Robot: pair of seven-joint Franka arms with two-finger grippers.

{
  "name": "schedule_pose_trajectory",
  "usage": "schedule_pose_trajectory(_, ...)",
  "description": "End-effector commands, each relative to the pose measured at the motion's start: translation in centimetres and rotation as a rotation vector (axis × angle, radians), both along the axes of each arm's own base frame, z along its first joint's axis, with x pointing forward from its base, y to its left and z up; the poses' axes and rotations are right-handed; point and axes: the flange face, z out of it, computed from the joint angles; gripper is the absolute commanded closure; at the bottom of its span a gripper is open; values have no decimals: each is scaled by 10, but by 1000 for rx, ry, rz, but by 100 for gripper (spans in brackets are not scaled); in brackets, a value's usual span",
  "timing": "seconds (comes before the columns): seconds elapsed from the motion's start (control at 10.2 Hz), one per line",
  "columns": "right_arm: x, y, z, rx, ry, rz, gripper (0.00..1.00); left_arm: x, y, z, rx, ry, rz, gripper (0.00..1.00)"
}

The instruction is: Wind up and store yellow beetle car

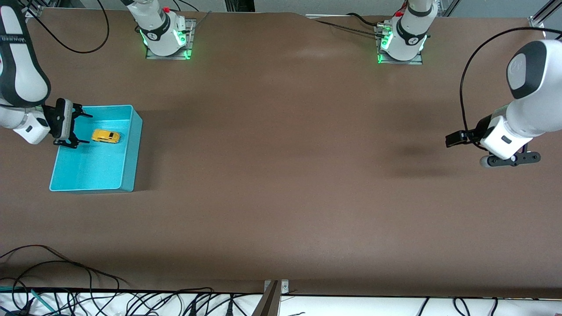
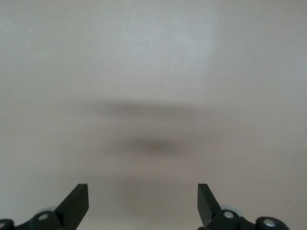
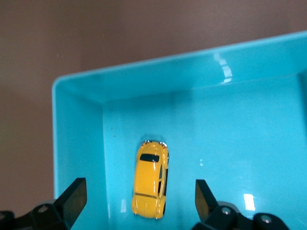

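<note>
- At the right arm's end of the desk (image 1: 281, 184), a turquoise bin (image 1: 131, 149) stood on the brown surface, its long sides running toward and away from the front camera.
- The right gripper (image 1: 83, 129) hung over the bin's edge on the side away from the desk's middle. Its jaws were spread wide and gripped nothing; in the right wrist view both fingertips (image 3: 74, 196) stood well clear of any object.
- The yellow beetle car (image 1: 106, 136) lay on the bin floor, in the half of the bin farther from the front camera, just beside the right gripper's open jaws and not touching them. The car rested on its wheels, apart from the bin walls. The right wrist view showed it as a rounded yellow body with dark windows.
- The middle of the desk carried only soft shadows.
- At the left arm's end of the desk, the left gripper (image 1: 452, 139) waited above bare surface, well apart from the bin. Its jaws were spread and held nothing; the left wrist view showed only the plain desk below them.
</note>
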Motion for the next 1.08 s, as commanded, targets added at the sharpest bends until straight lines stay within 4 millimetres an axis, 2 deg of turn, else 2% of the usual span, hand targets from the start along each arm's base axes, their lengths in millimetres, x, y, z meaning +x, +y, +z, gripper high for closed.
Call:
schedule_pose_trajectory(0.0, 5, 48, 62, -60, 20, -111, 0, -12, 7, 12, -39, 6, -49, 0)
schedule_pose_trajectory(0.1, 11, 63, 76, -64, 33, -161, 0, -12, 8, 13, -41, 6, -61, 0)
schedule_pose_trajectory(0.29, 16, 84, 116, -82, 37, -356, 0, -8, 8, 18, -43, -5, -57, 0)
schedule_pose_trajectory(0.39, 17, 103, 135, -108, 24, -440, 0, -8, 7, 19, -43, -4, -43, 0)
schedule_pose_trajectory(0.78, 7, 168, 188, -184, 6, -818, 0, -8, 13, 22, -46, -6, -47, 0)
schedule_pose_trajectory(0.98, 4, 192, 214, -208, 10, -976, 0, -8, 13, 22, -44, -6, -48, 0)
